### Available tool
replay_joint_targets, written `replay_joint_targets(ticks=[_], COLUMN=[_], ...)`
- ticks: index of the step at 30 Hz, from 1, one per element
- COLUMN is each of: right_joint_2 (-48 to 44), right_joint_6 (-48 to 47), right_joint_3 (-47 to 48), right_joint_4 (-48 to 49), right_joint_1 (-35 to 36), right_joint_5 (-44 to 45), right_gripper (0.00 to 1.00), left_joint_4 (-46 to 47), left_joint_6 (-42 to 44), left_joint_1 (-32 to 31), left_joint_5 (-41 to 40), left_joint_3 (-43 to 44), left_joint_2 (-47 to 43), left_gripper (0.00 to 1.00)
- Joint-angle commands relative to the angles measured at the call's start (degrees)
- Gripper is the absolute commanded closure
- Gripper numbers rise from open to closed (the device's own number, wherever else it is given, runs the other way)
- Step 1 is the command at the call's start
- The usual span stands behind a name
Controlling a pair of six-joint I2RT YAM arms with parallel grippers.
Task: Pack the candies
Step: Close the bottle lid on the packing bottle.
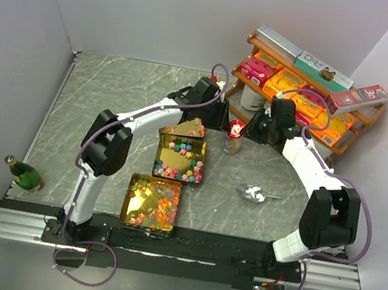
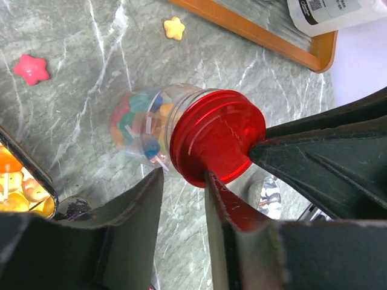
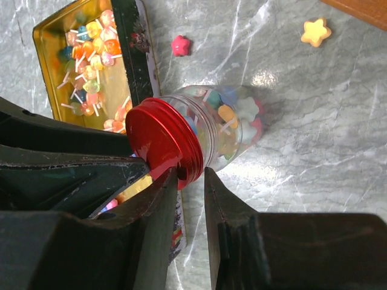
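A clear jar [image 1: 233, 146] with a red lid [image 1: 237, 128] stands upright, filled with mixed candies [image 2: 136, 118]. My left gripper [image 1: 222, 122] is at the lid's left side. In its wrist view the fingers [image 2: 183, 175] stand a narrow gap apart with bare table between them, and one tip touches the lid's rim [image 2: 217, 142]. My right gripper [image 1: 247, 132] is at the lid's right side. Its fingers [image 3: 190, 172] are also narrowly apart at the rim [image 3: 163, 145]. Loose candies lie in three gold tins [image 1: 192, 161] [image 1: 129, 197].
A pink star [image 2: 31, 68] and a yellow star [image 2: 174, 28] lie loose on the table past the jar. A metal scoop [image 1: 253, 193] lies right of the tins. A wooden shelf [image 1: 344, 145] of boxes stands at the back right. A green bottle [image 1: 23, 173] stands at the near left.
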Motion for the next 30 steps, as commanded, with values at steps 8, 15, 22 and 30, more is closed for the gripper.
replay_joint_targets(ticks=[8, 15, 22, 30], right_joint_2=[2.13, 5.37, 7.22, 6.26], right_joint_6=[-2.20, -4.57, -5.28, -5.80], right_joint_3=[6.32, 9.22, 8.43, 6.59], right_joint_4=[-1.27, -2.85, -2.76, -2.50], right_joint_1=[-0.12, -0.04, -0.04, -0.12], right_joint_5=[4.40, 5.99, 5.64, 4.15], right_gripper=[0.66, 0.62, 0.62, 0.64], left_joint_4=[2.48, 3.62, 4.06, 3.44], left_joint_6=[0.93, 0.93, 0.84, 1.11], left_joint_1=[-0.26, -0.35, -0.35, -0.26], left_joint_5=[-2.95, -3.47, -3.83, -2.86], left_joint_3=[1.33, 1.94, 2.56, 2.56], left_joint_2=[-1.81, -1.81, -1.54, -0.84], left_gripper=[0.45, 0.43, 0.42, 0.51])
